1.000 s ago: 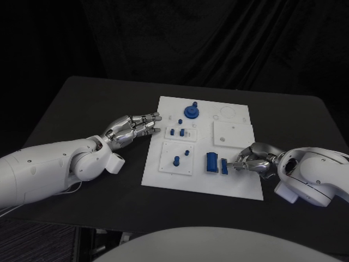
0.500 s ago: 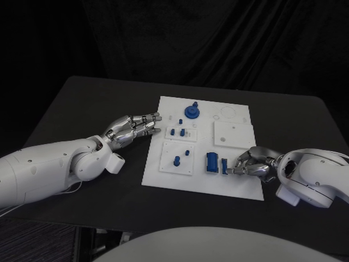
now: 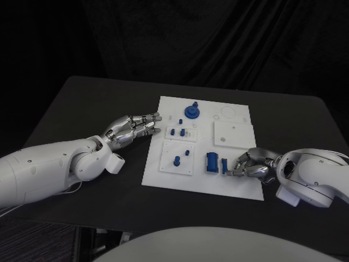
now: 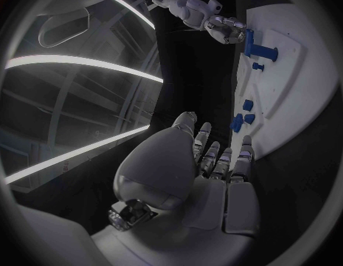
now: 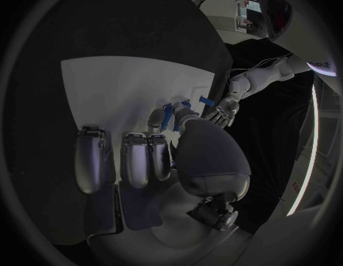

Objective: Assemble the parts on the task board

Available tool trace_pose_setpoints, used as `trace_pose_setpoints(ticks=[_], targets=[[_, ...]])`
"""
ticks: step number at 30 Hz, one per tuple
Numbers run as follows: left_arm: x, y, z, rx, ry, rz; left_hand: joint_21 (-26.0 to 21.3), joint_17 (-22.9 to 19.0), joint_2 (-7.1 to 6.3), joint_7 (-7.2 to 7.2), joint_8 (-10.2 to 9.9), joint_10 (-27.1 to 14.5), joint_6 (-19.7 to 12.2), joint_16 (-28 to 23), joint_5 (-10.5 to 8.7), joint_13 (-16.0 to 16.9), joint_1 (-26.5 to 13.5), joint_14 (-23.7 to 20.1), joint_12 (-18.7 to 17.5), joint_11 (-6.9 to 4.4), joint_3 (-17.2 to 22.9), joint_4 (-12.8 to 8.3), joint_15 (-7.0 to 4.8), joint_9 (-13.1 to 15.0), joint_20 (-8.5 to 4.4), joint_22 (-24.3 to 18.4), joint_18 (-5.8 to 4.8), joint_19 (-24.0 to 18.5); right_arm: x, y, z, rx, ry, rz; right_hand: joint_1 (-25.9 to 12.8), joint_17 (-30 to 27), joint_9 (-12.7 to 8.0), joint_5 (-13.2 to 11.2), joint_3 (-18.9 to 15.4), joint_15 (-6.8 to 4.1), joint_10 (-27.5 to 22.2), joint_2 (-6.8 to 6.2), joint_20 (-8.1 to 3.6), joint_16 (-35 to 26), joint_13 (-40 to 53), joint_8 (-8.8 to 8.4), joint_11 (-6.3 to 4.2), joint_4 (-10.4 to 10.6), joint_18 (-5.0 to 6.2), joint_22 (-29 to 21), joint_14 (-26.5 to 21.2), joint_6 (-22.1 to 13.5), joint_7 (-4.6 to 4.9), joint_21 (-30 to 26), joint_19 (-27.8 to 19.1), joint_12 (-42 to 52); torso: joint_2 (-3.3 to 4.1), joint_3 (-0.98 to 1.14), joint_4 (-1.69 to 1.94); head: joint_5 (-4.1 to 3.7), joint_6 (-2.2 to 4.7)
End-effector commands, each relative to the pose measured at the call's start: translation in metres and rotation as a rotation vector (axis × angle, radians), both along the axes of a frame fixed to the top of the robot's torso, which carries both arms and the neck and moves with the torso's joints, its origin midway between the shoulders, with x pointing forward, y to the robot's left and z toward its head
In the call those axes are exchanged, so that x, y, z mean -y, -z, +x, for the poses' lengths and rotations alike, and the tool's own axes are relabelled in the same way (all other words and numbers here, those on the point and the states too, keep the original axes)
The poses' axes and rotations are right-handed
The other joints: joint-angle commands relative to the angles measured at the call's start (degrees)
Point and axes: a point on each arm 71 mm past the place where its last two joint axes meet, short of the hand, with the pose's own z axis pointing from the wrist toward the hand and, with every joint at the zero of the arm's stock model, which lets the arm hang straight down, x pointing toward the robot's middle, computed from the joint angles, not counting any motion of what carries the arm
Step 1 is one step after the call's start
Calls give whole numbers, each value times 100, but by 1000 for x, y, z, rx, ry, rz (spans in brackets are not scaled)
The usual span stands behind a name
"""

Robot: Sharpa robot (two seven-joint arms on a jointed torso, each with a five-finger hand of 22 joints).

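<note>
R hand [image 3: 249, 162] at 4 o'clock on task board [image 3: 174, 180], fingertips beside small blue part [image 3: 224, 167]: looks light, stiff, slick; best nipped at its sides. L hand [image 3: 133, 127], 9 o'clock edge, fingers loosely curled, holding nothing.

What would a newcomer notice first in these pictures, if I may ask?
Probably the white task board in the middle of the black table, dotted with small blue parts. Next, the right hand at the board's right side, its fingers at a blue part there, while the left hand rests by the board's left edge.
</note>
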Motion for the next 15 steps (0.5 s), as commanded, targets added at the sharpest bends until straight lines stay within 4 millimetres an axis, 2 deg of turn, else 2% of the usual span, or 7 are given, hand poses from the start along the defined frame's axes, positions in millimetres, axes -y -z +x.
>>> trace_pose_setpoints(ticks=[1, 9, 15], targets=[[2, 0, -1, 1, 11, -17, -1, 4, -15, 28, 28, 4, 1, 30, -19, 9, -49, 11, 31, 20, 34, -13, 38, 3, -3, -9, -91, 49, 1, 2, -1, -14, -1, -19, -21, 1319, 29, 2, -19, -48, 597, -37, -32, 17, 1510, 57, -37, 23, 67, 1239, 566, 14, -19, -14, 209, 36, 1, 0, -2, 9, -1], [2, 0, -1, 1, 12, -17, -1, 4, -15, 28, 28, 4, 1, 30, -19, 9, -49, 11, 31, 20, 34, -13, 38, 3, -3, -9, -91, 49, 2, 4, 1, -17, 7, -29, 62, 1324, 118, 9, 5, -59, 597, 14, -40, 19, 1510, 160, -52, 25, 68, 1237, 567, 104, -40, -19, 207, 36, 3, 0, -1, -5, -1], [2, 0, -1, 0, 14, -18, -1, 4, -15, 28, 28, 4, 1, 30, -19, 9, -49, 11, 31, 20, 34, -13, 38, 3, -3, -9, -91, 49, 2, 5, 3, -20, 15, -40, 192, 1334, 302, 9, 41, -78, 597, 80, -56, 23, 1510, 397, -77, 3, 66, 1241, 570, 356, -69, -10, 212, 36, 1, -1, 2, -10, -1]])
